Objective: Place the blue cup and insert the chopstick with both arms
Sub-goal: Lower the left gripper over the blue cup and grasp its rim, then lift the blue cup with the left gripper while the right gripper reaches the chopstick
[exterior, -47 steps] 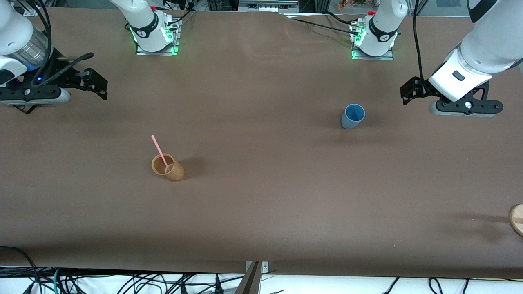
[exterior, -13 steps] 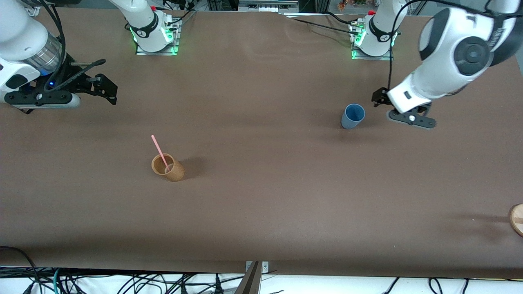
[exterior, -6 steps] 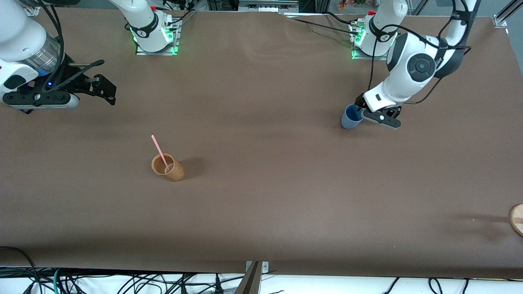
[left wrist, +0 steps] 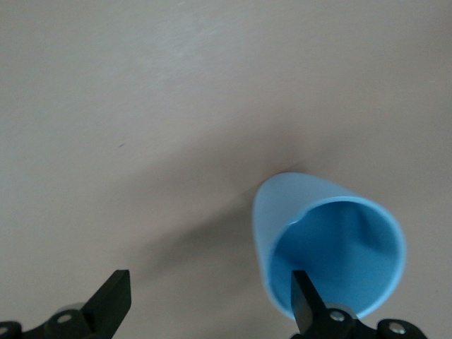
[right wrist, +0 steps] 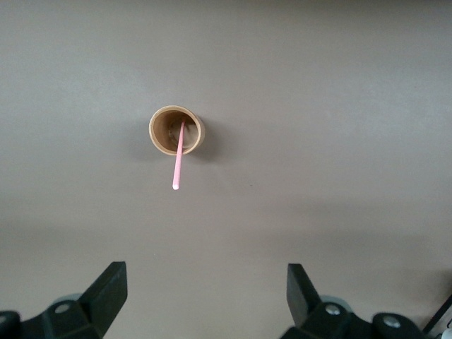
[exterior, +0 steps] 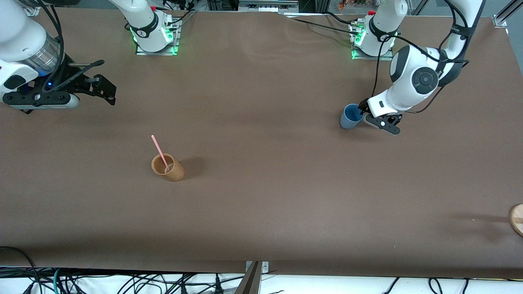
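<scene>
Left gripper (exterior: 362, 111) sits low at the blue cup (exterior: 350, 116), which stands upright on the table (exterior: 261, 212) toward the left arm's end, nearer the base edge. Right gripper (exterior: 107, 90) waits over the right arm's end. The chopstick (exterior: 160, 152) leans in a brown cup (exterior: 168, 167).

From the left wrist, the fingers (left wrist: 305, 304) are spread, one inside the cup's (left wrist: 332, 247) rim.

From the right wrist, that gripper (right wrist: 205, 296) is released, with the chopstick (right wrist: 179, 158) in the brown cup (right wrist: 175, 131).
</scene>
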`<state>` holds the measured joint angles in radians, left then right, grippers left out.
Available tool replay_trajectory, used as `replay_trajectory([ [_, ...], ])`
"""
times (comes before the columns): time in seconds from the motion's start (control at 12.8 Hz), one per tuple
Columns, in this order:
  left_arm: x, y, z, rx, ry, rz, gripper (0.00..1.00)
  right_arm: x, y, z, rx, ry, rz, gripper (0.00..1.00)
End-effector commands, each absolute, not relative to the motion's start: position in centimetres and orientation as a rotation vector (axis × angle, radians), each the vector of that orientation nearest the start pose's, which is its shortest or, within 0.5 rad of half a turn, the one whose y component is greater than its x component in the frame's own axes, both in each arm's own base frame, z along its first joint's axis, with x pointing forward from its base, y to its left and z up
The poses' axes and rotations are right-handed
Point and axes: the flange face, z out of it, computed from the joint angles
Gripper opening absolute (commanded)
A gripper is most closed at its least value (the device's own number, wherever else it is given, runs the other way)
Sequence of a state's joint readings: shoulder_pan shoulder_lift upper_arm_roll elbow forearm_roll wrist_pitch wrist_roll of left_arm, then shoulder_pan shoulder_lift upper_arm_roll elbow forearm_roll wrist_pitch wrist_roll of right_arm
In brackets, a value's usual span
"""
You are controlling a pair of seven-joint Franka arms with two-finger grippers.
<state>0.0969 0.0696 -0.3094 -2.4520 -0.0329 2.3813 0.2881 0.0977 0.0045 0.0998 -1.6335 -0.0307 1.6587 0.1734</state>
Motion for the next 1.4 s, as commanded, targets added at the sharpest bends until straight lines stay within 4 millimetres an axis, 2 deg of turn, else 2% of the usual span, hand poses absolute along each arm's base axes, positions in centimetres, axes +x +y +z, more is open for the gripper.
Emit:
replay_trajectory([
  [0.0, 45.8, -10.7, 27.1, -3.099, 0.788, 0.183, 1.00, 55.5, 10.8, 60.5, -3.175, -0.043, -0.053, 1.00],
  [0.16, 45.8, -11.3, 27.7, -3.095, 0.785, 0.163, 1.00, 55.5, 10.8, 60.6, -3.175, -0.043, -0.055, 1.00],
  [0.31, 45.7, -11.3, 26.3, -3.101, 0.788, 0.180, 0.96, 55.5, 10.8, 60.5, -3.175, -0.043, -0.053, 1.00],
  [0.39, 45.8, -11.5, 25.6, -3.105, 0.793, 0.184, 0.89, 55.5, 10.8, 60.5, -3.177, -0.043, -0.053, 1.00],
  [0.47, 45.9, -11.6, 23.8, -3.111, 0.803, 0.187, 0.83, 55.5, 10.8, 60.5, -3.177, -0.044, -0.056, 1.00],
  [0.55, 46.0, -11.5, 22.4, -3.124, 0.796, 0.189, 0.69, 55.5, 10.8, 60.4, -3.178, -0.046, -0.051, 1.00],
  [0.62, 45.9, -11.4, 22.6, -3.125, 0.783, 0.188, 0.26, 55.6, 10.8, 60.3, -3.179, -0.044, -0.046, 1.00],
  [0.7, 45.7, -12.0, 22.8, -3.133, 0.731, 0.204, 0.03, 55.7, 10.8, 60.1, -3.184, -0.047, -0.043, 1.00],
  [0.86, 44.9, -14.4, 23.1, -3.133, 0.706, 0.230, 0.00, 55.9, 10.5, 58.7, -3.189, -0.160, 0.012, 1.00],
  [1.01, 44.8, -14.6, 23.7, -3.124, 0.708, 0.245, 0.00, 57.6, 11.0, 55.7, -3.191, -0.191, 0.075, 1.00],
  [1.17, 45.3, -14.8, 24.7, -3.120, 0.711, 0.238, 0.00, 59.3, 11.9, 51.8, -3.174, -0.216, 0.131, 1.00],
  [1.32, 47.1, -15.1, 26.7, -3.121, 0.706, 0.280, 0.00, 60.8, 14.3, 47.3, -3.172, -0.278, 0.171, 1.00],
])
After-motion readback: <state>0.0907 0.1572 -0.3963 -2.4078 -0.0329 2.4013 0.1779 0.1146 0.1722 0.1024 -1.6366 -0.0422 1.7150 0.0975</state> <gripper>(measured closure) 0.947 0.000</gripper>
